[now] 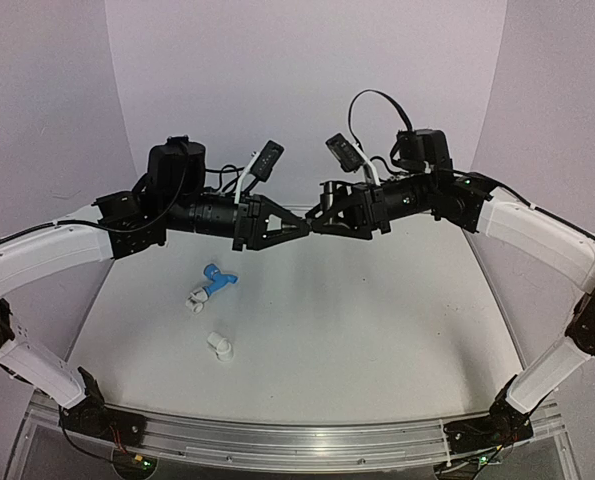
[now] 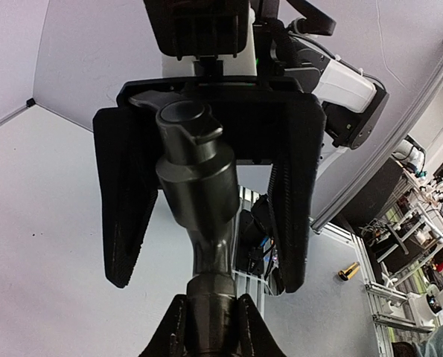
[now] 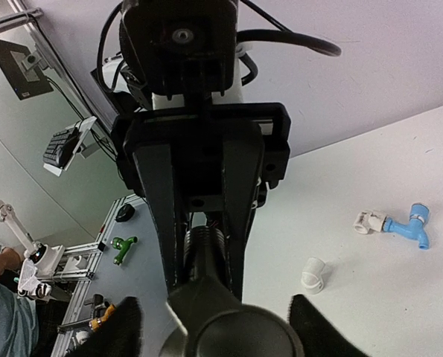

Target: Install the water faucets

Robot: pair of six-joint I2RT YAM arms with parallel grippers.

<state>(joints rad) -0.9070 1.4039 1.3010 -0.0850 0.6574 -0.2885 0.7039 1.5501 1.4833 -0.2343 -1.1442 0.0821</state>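
The dark metal faucet [image 2: 199, 201] hung in mid-air, its long axis level between the grippers, with the lever-handle head pointing into the right gripper [image 1: 323, 222]. The left gripper [image 1: 293, 231] was clamped on its stem end. The right jaws stood wide apart around the head. Below and left of the jaws, on the table [image 1: 377, 330], lay the blue faucet [image 1: 218, 276] joined to a white fitting [image 1: 195, 298], with a loose white fitting [image 1: 220, 346] nearby.

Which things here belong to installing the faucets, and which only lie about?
Job: grey metal faucet, held in the left hand; blue faucet on the table.
Lying about: white fitting beside the blue faucet; loose white fitting, alone.
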